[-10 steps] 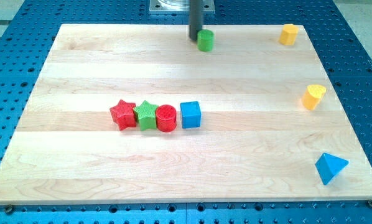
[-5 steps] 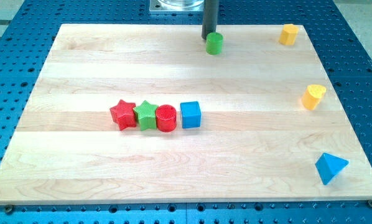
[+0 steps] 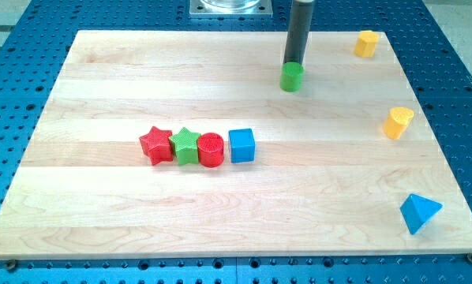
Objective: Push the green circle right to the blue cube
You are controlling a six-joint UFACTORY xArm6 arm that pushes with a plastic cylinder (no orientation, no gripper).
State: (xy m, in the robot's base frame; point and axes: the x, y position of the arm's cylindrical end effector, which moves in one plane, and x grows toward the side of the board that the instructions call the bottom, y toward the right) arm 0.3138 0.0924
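Contact looks made: our tip (image 3: pixel 294 62) sits at the far edge of the green circle (image 3: pixel 291 77), far on the bench (image 3: pixel 102 205) and right of centre. The blue cube (image 3: pixel 241 145) lies nearer and to the left, ending a touching row with the red circle (image 3: pixel 211 150), green star (image 3: pixel 185 146) and red star (image 3: pixel 155 145). We have no jaws to open or close, only the rod. We judge the circle light, stiff and quick to slide; being round, it will roll off an off-centre push, so we should press squarely through its middle, from the side opposite the cube's right face.
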